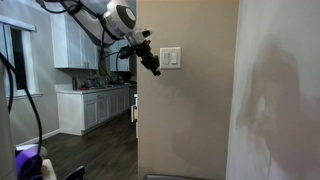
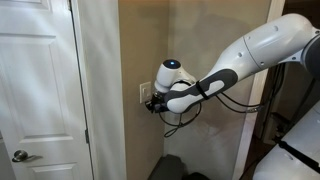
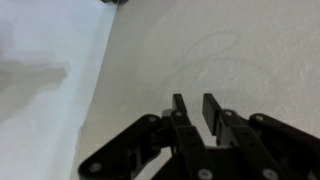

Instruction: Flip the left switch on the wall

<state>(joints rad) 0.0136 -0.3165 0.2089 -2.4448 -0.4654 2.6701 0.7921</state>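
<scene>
Hand (image 1: 155, 70) just beside switch plate (image 1: 171, 57), cabinets (image 1: 75, 42) behind

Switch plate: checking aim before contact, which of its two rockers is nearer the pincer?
The left switch, on the left half of the plate. The pincer hangs just beside that edge; the right rocker lies beyond.

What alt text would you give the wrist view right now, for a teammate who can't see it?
Black two-fingered robot gripper sits at the bottom edge, fingers drawn close together and empty, facing a plain beige-grey painted wall. A paler white surface fills the left side; no switch plate is clearly visible here.
</scene>
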